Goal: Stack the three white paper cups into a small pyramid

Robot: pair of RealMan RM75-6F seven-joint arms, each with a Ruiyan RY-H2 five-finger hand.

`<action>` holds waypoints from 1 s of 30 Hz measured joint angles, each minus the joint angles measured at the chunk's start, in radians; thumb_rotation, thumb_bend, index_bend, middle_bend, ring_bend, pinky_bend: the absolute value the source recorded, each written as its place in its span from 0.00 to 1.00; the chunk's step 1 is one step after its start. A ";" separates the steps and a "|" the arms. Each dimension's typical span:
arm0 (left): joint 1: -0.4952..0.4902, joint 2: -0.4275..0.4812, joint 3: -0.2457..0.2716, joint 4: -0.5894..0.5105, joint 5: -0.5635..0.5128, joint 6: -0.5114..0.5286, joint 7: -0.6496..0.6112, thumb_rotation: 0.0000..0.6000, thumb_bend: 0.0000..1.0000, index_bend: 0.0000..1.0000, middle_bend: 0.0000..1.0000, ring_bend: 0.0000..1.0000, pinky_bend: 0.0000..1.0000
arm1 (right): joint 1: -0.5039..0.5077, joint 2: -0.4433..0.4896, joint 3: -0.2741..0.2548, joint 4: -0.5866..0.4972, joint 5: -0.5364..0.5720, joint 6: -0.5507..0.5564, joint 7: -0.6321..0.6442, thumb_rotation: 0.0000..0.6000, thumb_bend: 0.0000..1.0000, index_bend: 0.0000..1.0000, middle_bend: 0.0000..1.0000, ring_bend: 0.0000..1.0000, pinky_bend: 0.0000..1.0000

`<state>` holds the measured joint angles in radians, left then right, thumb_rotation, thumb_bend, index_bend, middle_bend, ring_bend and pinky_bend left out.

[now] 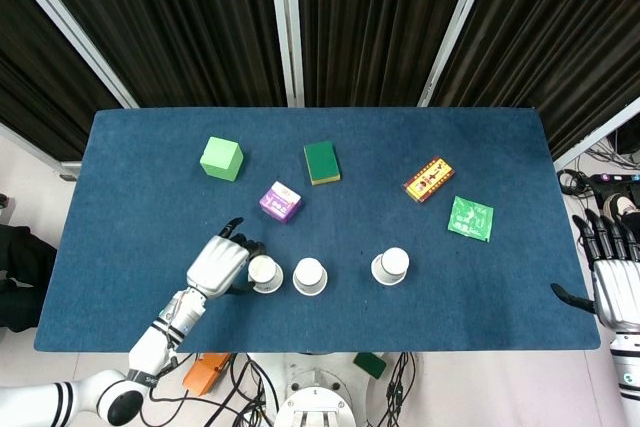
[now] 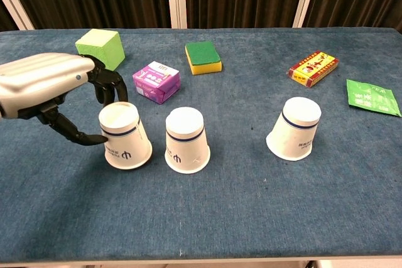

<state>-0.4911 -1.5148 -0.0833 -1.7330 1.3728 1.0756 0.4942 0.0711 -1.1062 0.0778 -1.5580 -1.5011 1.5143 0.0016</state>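
Note:
Three white paper cups stand upside down in a row near the table's front edge. My left hand (image 1: pixel 222 262) (image 2: pixel 53 89) wraps the left cup (image 1: pixel 265 273) (image 2: pixel 125 135), with the thumb touching its near side and the fingers curled behind its top. The cup rests on the table. The middle cup (image 1: pixel 310 276) (image 2: pixel 186 139) stands just to its right, a small gap between them. Further right, the right cup (image 1: pixel 390 266) (image 2: pixel 294 128) stands alone. My right hand (image 1: pixel 612 267) hangs off the table's right edge, fingers apart and holding nothing.
Behind the cups lie a purple box (image 1: pixel 280 201) (image 2: pixel 156 81), a green cube (image 1: pixel 221 158) (image 2: pixel 99 47) and a green sponge (image 1: pixel 321 161) (image 2: pixel 203 57). A red-and-yellow box (image 1: pixel 428 179) (image 2: pixel 313 68) and a green packet (image 1: pixel 470 218) (image 2: pixel 372 97) lie at the right.

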 measured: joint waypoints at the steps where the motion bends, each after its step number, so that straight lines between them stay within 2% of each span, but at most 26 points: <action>1: -0.001 -0.005 0.001 0.001 -0.003 0.001 0.002 1.00 0.23 0.41 0.48 0.40 0.12 | 0.000 0.000 0.000 0.000 0.001 -0.001 -0.001 1.00 0.16 0.00 0.06 0.00 0.08; 5: -0.004 -0.026 0.004 0.009 -0.012 0.010 0.007 1.00 0.22 0.41 0.48 0.40 0.12 | 0.000 0.000 0.001 -0.004 0.002 -0.002 -0.005 1.00 0.16 0.00 0.06 0.00 0.08; 9: -0.004 -0.048 0.007 0.026 -0.017 0.030 0.017 1.00 0.17 0.38 0.47 0.40 0.12 | 0.000 0.003 0.001 -0.009 0.004 -0.005 -0.010 1.00 0.16 0.00 0.06 0.00 0.08; 15: -0.002 -0.068 0.017 0.041 -0.014 0.051 0.023 1.00 0.09 0.28 0.39 0.34 0.12 | 0.004 0.000 0.002 -0.008 0.007 -0.014 -0.011 1.00 0.16 0.00 0.06 0.00 0.08; 20: -0.004 -0.062 0.025 0.030 -0.020 0.049 0.042 1.00 0.08 0.18 0.26 0.24 0.12 | 0.014 -0.002 0.002 -0.009 0.008 -0.034 -0.011 1.00 0.16 0.00 0.06 0.00 0.08; 26: 0.011 -0.016 0.027 -0.022 -0.013 0.094 0.057 1.00 0.07 0.17 0.23 0.20 0.12 | 0.063 0.009 -0.007 -0.037 -0.018 -0.118 0.001 1.00 0.16 0.00 0.06 0.00 0.08; 30: 0.043 0.040 0.025 -0.054 0.013 0.169 0.026 1.00 0.07 0.17 0.23 0.20 0.11 | 0.138 0.019 -0.016 -0.072 -0.063 -0.228 0.033 1.00 0.17 0.00 0.06 0.00 0.08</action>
<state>-0.4477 -1.4751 -0.0578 -1.7865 1.3856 1.2449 0.5207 0.2091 -1.0875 0.0614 -1.6301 -1.5638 1.2864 0.0343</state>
